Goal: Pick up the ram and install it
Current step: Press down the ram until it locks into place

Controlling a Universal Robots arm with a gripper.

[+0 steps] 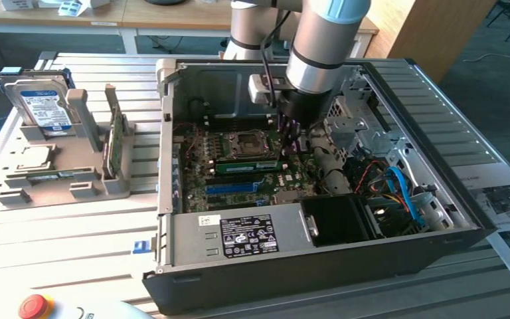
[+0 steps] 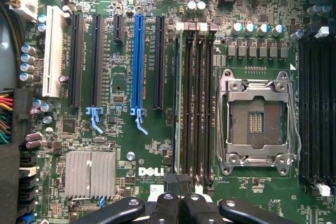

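Observation:
A long green ram stick (image 1: 246, 165) lies along a memory slot of the motherboard (image 1: 237, 183), beside the CPU socket (image 1: 240, 141), inside the open computer case. My gripper (image 1: 292, 137) hangs straight down over the end of that stick toward the exterior view's right. In the wrist view its black fingertips (image 2: 178, 181) are pressed together, with nothing visible between them, right at one end of the dark memory slots (image 2: 194, 103). Seen from above, I cannot pick the ram's edge out among those slots, nor tell whether the fingertips touch it.
The case walls (image 1: 168, 133) surround the board, with a grey power supply (image 1: 339, 219) along the near side and blue cables (image 1: 401, 189) at the exterior view's right. A long blue slot (image 2: 138, 61) runs parallel to the memory slots. A grey fixture (image 1: 60, 179) outside holds a hard drive (image 1: 44, 106) and an upright green card (image 1: 113, 143).

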